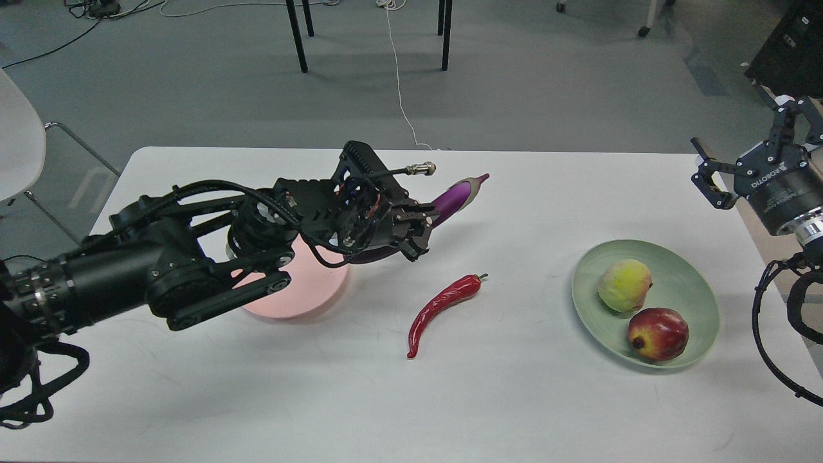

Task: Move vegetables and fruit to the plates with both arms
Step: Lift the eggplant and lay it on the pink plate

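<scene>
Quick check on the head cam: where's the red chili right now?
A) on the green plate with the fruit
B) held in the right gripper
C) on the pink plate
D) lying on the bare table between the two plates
D. The red chili lies on the white table, apart from the pink plate and the green plate, and neither gripper touches it.

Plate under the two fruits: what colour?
Pale green plate, plain, clearest in the head view.

plates 2 (292, 289) (697, 289) | fruit 2 (624, 285) (658, 334) | eggplant 1 (458, 195) | chili 1 (443, 311)
</scene>
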{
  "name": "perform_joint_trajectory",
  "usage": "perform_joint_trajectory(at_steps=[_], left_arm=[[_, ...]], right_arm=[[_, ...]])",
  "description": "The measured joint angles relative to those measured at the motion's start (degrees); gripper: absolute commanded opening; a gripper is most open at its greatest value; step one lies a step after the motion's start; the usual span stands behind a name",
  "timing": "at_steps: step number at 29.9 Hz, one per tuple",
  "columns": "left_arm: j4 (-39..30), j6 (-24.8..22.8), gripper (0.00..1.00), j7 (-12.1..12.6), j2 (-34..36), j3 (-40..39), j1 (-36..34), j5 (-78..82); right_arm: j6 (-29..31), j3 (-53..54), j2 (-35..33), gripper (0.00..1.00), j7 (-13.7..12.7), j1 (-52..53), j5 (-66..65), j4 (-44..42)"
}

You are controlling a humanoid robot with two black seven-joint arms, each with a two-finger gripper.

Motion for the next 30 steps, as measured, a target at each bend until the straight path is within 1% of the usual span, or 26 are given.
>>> perform_joint_trajectory(at_steps=[4,8,9,10,11,13,15,17,18,22,26,27,30], left_arm=[[-3.3,-0.1,0.08,-0.4,8.9,1.3,0.4,-0.5],[-5.9,0.1,0.11,-0.4,15.3,3.6,4.7,-0.4],[-5.9,0.2,0.15,-0.4,15.9,3.8,5.7,-0.4],[-5.6,0.4,0.23,-0.4,16.2,3.8,6.5,-0.4],[-5.1,0.4,0.28,-0.3,16.3,3.9,7.2,-0.3],[-3.1,0.5,0.31,-0.1,16.4,3.9,8.5,-0.3],[-1.7,0.6,0.37,0.0,16.2,3.9,9.5,-0.2],[-0.9,0.8,0.5,0.0,15.5,3.9,10.4,-0.3],[-0.7,1.0,0.55,0.0,15.2,3.8,10.7,-0.3],[-0.1,2.7,0.68,0.1,14.4,3.7,11.4,-0.4],[0.0,3.8,0.92,0.1,14.3,3.5,11.4,-0.7],[0.0,4.2,0.95,0.1,14.3,3.3,11.4,-0.9],[-0.1,6.0,0.95,-0.2,14.3,1.4,11.1,-3.8]], right_arm=[[0.0,0.0,0.0,0.98,-0.1,0.4,-0.1,-0.1],[0.0,-0.1,0.5,0.98,-0.1,0.4,-0.4,-0.1],[0.0,-0.1,0.6,0.98,-0.1,0.4,-0.4,0.0],[0.0,-0.1,0.6,0.98,-0.1,0.4,-0.4,0.0],[0.0,-0.1,0.6,0.98,-0.1,0.4,-0.4,0.1],[0.0,-0.1,0.6,0.98,-0.1,0.4,-0.4,0.1],[0.0,-0.1,0.4,0.98,-0.1,0.4,-0.5,0.2],[0.0,-0.1,0.2,0.98,-0.1,0.4,-0.5,0.3],[0.0,-0.1,0.1,0.98,-0.1,0.4,-0.5,0.4],[0.0,-0.1,-0.1,0.98,-0.1,0.4,-0.5,0.4],[0.0,-0.1,-0.1,0.98,-0.1,0.3,-0.5,0.5],[0.0,-0.1,-0.1,0.98,-0.1,0.3,-0.5,0.5],[0.0,-0.1,-0.1,0.98,-0.1,0.3,-0.5,0.5]])
